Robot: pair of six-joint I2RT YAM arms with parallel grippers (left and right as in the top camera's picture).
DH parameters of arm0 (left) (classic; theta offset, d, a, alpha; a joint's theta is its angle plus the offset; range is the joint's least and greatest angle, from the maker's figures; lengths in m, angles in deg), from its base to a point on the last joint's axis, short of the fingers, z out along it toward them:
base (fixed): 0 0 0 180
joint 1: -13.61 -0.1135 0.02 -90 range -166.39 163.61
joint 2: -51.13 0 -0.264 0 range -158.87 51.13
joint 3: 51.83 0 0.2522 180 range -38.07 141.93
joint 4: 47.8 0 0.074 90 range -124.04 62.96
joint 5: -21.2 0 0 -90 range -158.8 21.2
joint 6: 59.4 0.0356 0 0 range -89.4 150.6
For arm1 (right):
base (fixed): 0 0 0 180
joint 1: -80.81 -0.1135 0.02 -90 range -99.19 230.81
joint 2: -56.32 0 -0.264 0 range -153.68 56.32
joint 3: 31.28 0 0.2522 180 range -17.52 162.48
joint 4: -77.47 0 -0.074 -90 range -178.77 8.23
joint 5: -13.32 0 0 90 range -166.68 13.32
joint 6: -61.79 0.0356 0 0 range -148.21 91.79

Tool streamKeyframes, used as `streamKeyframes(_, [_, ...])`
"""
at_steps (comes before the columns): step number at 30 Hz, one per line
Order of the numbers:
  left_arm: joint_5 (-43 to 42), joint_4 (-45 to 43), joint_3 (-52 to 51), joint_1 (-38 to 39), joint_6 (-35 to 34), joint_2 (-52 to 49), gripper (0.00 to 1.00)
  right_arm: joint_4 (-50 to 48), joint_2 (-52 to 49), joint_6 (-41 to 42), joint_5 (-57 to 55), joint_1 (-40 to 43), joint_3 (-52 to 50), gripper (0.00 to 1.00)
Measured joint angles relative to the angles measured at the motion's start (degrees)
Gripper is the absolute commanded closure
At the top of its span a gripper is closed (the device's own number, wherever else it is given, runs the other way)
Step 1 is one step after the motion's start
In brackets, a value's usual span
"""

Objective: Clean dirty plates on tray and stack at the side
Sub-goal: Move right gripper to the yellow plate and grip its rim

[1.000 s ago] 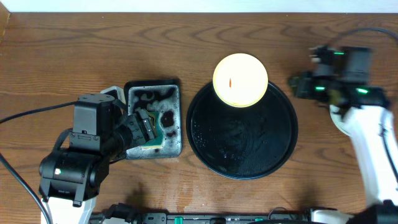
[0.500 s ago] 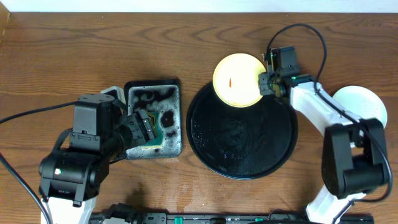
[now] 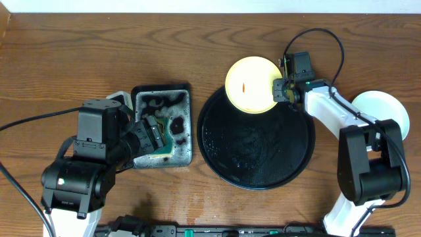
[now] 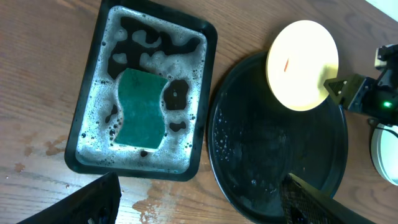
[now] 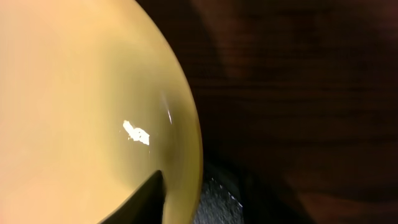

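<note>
Brown wooden table (image 3: 79, 52). The round black tray (image 3: 256, 151) sits at centre, and the pale yellow plate (image 3: 253, 84), marked with a small red smear (image 3: 244, 87), lies across its far rim. The right gripper (image 3: 279, 91) is at that plate's right edge, but whether its jaws are clamped on the plate cannot be told. The left gripper (image 3: 151, 136) hovers over the foamy rectangular tray (image 3: 162, 87) with the green sponge (image 4: 142, 109), its jaws wide apart and empty.

yellow plate (image 3: 253, 82): red smear (image 3: 244, 87) near centre, lying across far rim of round black tray (image 3: 256, 168) | right gripper (image 3: 279, 90): at yellow plate's right edge | pale plate (image 3: 385, 105): on wooden table (image 3: 99, 46) right of the tray, partly under right arm | left gripper (image 3: 151, 135): over foamy rectangular tray (image 3: 161, 99), green sponge (image 3: 172, 141) just beside it
</note>
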Motion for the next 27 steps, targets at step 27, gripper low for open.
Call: streamKeyframes(27, [0.0,0.0,0.0,0.0,0.0,0.0,0.17,28.9,11.5,6.7,11.3,-0.6,-3.0,0.99])
